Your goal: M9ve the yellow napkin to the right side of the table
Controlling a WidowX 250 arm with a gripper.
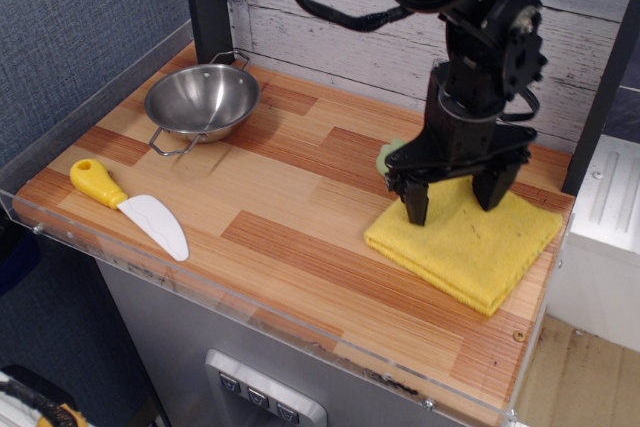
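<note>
The gripper stands spread apart over the yellow napkin, fingertips seemingly touching it. A green object peeks out just behind.

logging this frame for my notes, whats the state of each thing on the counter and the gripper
yellow napkin: folded, lying flat at the right end of the table, under the gripper
gripper: open, fingertips down at the napkin's back part
steel bowl: upright, empty, back left
yellow-handled spatula: lying flat near the front left edge
small green object: mostly hidden behind the gripper, state unclear
table: wooden top, clear rim along its edge
</note>
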